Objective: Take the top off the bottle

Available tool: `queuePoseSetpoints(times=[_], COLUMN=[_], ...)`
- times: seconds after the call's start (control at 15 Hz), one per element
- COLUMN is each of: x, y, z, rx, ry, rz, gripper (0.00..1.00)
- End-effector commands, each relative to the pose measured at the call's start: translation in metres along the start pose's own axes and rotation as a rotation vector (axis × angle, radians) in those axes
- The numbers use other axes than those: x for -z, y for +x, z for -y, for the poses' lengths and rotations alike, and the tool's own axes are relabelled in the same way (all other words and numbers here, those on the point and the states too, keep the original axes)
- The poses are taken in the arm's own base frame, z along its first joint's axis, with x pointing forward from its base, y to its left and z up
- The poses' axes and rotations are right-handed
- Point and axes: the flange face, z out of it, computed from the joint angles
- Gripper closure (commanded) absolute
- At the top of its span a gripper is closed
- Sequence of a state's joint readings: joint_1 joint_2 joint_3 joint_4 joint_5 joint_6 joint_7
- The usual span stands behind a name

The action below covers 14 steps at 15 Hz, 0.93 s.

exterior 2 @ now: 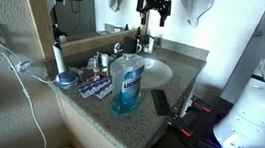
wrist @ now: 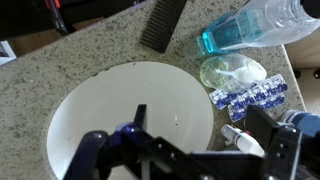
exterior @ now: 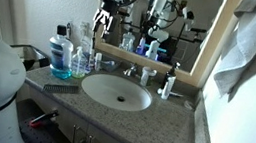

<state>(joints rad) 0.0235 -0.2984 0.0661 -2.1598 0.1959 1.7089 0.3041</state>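
The bottle (exterior 2: 126, 85) is a large clear one with blue liquid and a label. It stands upright on the granite counter by the sink, in both exterior views (exterior: 62, 60). Its small dark top (exterior 2: 131, 50) sits on the neck. In the wrist view the bottle (wrist: 245, 28) lies at the upper right edge and the top cannot be made out. My gripper (exterior 2: 151, 19) hangs high above the back of the basin, well apart from the bottle. It also shows in an exterior view (exterior: 102, 22). In the wrist view the gripper (wrist: 200, 113) is open and empty over the sink.
The white sink basin (wrist: 90, 110) fills the middle. A black comb (wrist: 163, 24) lies on the counter edge. Blister packs (wrist: 250, 96), a clear soap pump bottle (wrist: 232, 70) and a small white bottle (wrist: 246, 140) are near the basin. A faucet (exterior: 128, 70) and mirror stand behind.
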Motion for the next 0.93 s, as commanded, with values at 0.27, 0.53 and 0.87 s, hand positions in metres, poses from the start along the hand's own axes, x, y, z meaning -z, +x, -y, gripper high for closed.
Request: queuePoseSetpoints(times=[0.27, 0.53, 0.87], x=[0.008, 0.015, 0.017], y=[-0.039, -0.064, -0.090], z=[0.065, 0.095, 0.118], rx=[-0.028, -0.045, -0.031], ry=[-0.111, -0.132, -0.111], rz=[-0.066, -0.122, -0.159], gripper=[0.00, 0.00, 0.00])
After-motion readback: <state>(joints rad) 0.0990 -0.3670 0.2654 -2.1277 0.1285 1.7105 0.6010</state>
